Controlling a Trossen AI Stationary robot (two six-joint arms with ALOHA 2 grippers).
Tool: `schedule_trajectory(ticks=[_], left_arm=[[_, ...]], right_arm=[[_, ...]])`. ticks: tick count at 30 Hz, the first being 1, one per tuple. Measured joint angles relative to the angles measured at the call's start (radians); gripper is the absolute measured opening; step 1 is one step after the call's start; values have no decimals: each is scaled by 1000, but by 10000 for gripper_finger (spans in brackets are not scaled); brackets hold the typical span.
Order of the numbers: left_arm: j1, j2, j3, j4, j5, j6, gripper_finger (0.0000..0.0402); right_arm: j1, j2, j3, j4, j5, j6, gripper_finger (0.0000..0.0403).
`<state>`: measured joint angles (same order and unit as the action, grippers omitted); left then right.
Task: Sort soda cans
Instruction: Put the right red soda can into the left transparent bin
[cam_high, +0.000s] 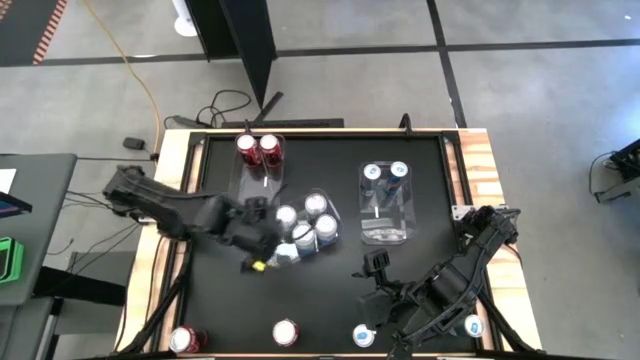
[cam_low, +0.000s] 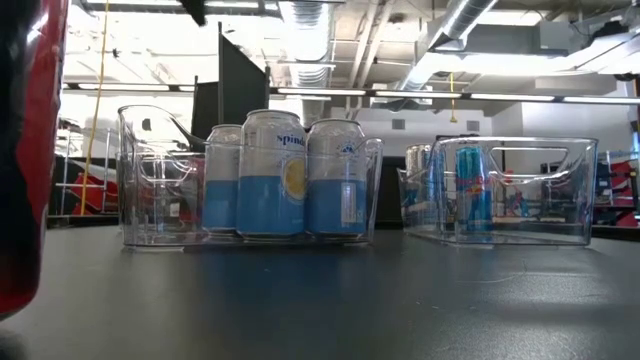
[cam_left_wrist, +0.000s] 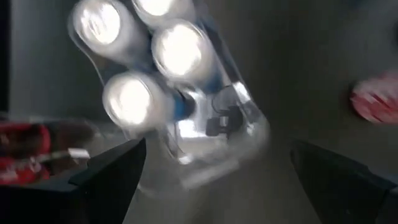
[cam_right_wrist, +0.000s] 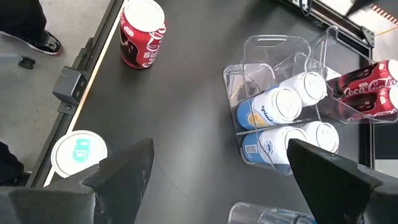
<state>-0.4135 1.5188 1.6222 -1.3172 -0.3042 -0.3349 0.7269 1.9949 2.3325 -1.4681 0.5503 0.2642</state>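
1. While the left tool (cam_high: 262, 243) is hovering with its fingers spread wide and empty just beside the middle bin (cam_high: 308, 226), the four silver-white cans (cam_high: 305, 222) are standing together inside that bin, so this colour looks sorted.
2. The right tool (cam_high: 372, 300) is hanging open and empty near the front edge, above loose cans: a red can (cam_high: 286, 332), a second red can (cam_high: 184, 339) at the front left corner, and two blue-topped cans (cam_high: 364, 336) by the right arm.
3. For the next pick, I would judge the tool should be coming straight down over one loose can, fingers either side, closing below the rim so the can is staying upright.
4. Two red cans (cam_high: 258, 150) are sitting in the far left bin (cam_high: 262, 170); two dark blue cans (cam_high: 385, 173) are in the right bin (cam_high: 385, 225).
5. The black surface (cam_high: 330, 290) is lying within a wooden frame; beyond it are a grey floor, cables and ceiling lights.
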Motion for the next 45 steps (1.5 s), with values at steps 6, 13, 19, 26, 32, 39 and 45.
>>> schedule_trajectory(ticks=[6, 13, 19, 26, 32, 39, 45], left_arm=[[-212, -38, 0, -43, -1, -213, 396], [-396, 36, -1, 128, -112, -261, 396], [-429, 141, -2, 249, -113, -252, 396], [-412, 249, -2, 380, -53, -185, 396], [-385, 297, -3, 441, 21, -173, 396], [-356, 317, -5, 464, 72, -163, 396], [-347, 315, -19, 503, 83, -166, 396]], right_arm=[[0, 0, 0, 1, 0, -1, 388], [-3, 0, 0, 16, 0, -1, 388], [-3, 0, 0, 41, 0, -1, 388], [-3, 0, 0, 41, 0, 18, 388], [-1, 0, 0, 41, 0, 27, 388], [0, 0, 0, 42, 0, 32, 388], [0, 0, 0, 42, -1, 34, 388]])
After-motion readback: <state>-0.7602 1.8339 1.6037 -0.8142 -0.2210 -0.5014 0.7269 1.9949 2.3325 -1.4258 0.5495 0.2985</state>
